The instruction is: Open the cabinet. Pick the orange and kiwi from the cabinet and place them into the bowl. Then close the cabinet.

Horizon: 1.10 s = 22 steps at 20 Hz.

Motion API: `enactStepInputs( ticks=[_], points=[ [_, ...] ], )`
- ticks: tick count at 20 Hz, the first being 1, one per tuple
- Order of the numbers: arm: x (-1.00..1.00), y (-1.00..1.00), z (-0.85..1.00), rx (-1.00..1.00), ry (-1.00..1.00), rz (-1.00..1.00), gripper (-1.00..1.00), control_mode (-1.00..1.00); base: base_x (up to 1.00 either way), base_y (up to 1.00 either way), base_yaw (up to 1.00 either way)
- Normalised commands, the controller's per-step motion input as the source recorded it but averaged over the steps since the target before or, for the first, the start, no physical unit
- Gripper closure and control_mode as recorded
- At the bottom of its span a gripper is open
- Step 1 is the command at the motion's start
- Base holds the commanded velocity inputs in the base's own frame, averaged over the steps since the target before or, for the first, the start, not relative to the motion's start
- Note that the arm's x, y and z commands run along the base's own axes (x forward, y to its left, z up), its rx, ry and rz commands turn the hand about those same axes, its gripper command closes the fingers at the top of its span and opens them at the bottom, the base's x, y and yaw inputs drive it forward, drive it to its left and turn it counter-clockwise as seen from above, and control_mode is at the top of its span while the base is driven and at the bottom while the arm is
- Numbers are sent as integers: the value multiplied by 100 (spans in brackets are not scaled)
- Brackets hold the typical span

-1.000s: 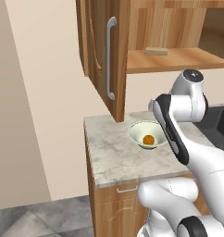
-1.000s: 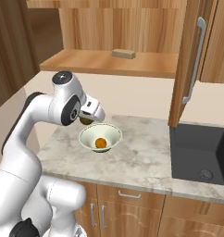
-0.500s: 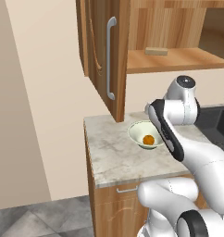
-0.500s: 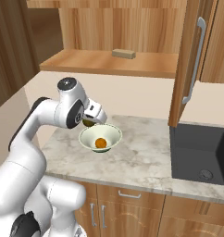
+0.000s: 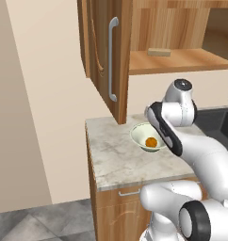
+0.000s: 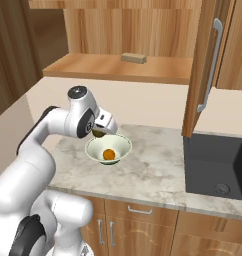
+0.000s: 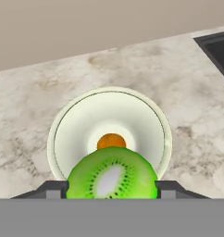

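My gripper (image 7: 112, 189) is shut on the kiwi (image 7: 112, 173), a bright green cut fruit held between the two dark fingertips (image 7: 53, 190). It hangs just above the near rim of the pale bowl (image 7: 58, 134), and the orange (image 7: 111, 140) lies in the bowl's bottom. In the right base view the gripper (image 6: 100, 131) hovers at the bowl's (image 6: 95, 150) back left edge, over the orange (image 6: 109, 154). The left base view shows the bowl's right side partly behind my wrist and the orange in plain view. The cabinet's doors (image 5: 104, 56) (image 6: 205, 70) stand open.
A flat tan block (image 6: 133, 58) (image 5: 159, 52) lies on the open cabinet's shelf. A dark sink (image 6: 218, 165) is set into the marble counter (image 6: 153, 170) right of the bowl. The open door's handle (image 6: 210, 65) hangs over the counter's right part.
The hand holding the kiwi has drifted slightly closer over the bowl. The grip, the orange and the cabinet doors are unchanged.
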Motion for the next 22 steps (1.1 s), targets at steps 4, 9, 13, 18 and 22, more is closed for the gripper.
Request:
enactStepInputs(
  ticks=[4, 9, 13, 18, 22],
  points=[
    [23, 0, -22, 0, 0, 0, 100, -100, 0, 0, 0],
    [14, 0, -22, 0, 3, 0, 100, -100, 0, 0, 0],
    [6, 0, -22, 0, 5, 0, 100, -100, 0, 0, 0],
    [2, 0, -23, 0, 6, 0, 100, -100, 0, 0, 0],
    [8, 0, -23, 0, 4, 0, 100, -100, 0, 0, 0]
  ],
)
